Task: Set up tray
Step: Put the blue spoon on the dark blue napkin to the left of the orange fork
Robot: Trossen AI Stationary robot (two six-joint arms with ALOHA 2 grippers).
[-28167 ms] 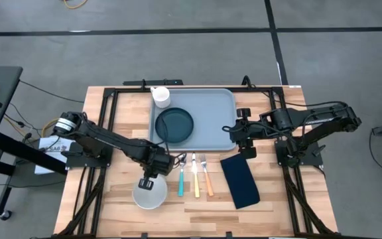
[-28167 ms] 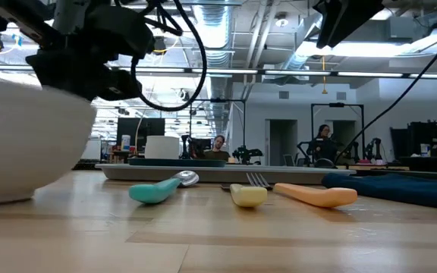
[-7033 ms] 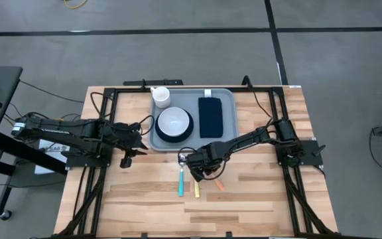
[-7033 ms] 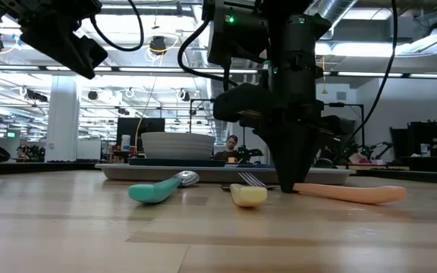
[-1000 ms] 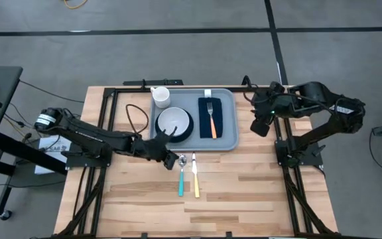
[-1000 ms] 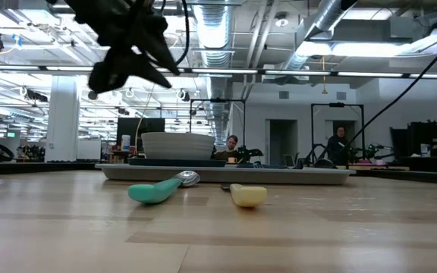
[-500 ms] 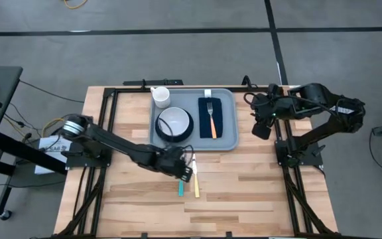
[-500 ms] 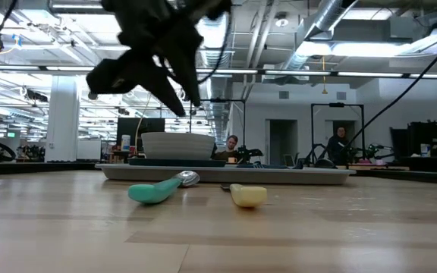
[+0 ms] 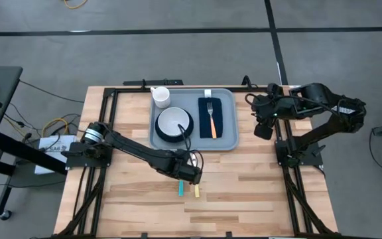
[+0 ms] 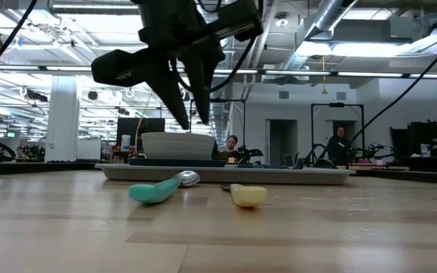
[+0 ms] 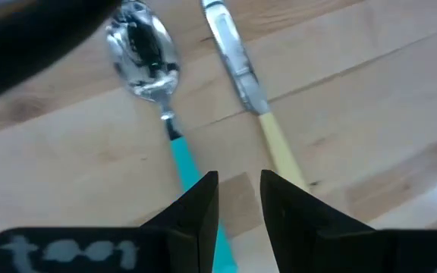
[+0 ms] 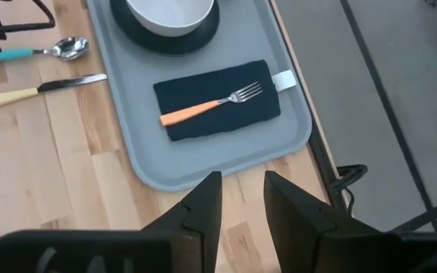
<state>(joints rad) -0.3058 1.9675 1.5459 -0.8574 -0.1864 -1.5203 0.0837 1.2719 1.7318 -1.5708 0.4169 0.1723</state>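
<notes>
The light grey-blue tray (image 9: 227, 141) lies at the table's far middle. It holds a white cup (image 9: 160, 97), a white bowl (image 9: 174, 122) on a dark navy plate, and a navy napkin (image 9: 218, 123) with an orange-handled fork (image 9: 211, 119) on top. A teal-handled spoon (image 11: 174, 148) and a yellow-handled knife (image 11: 268, 136) lie side by side on the wood near the tray. My left gripper (image 9: 191, 174) hovers over them, its fingers a narrow gap apart and empty. It also shows in the left wrist view (image 11: 239, 201). My right gripper (image 9: 264, 127) waits past the tray's right rim, narrowly open and empty.
The table's black frame rails (image 9: 109, 106) run along its left and right sides. Bare wood (image 9: 257, 192) stretches across the near half of the table. In the low view people (image 10: 340, 144) show in the room far behind the table.
My left gripper has gone toward the table's right edge, from beside the tray's near left corner to a place above the spoon and knife. The spoon and knife have not moved. My right gripper has risen and narrowed its gap.
</notes>
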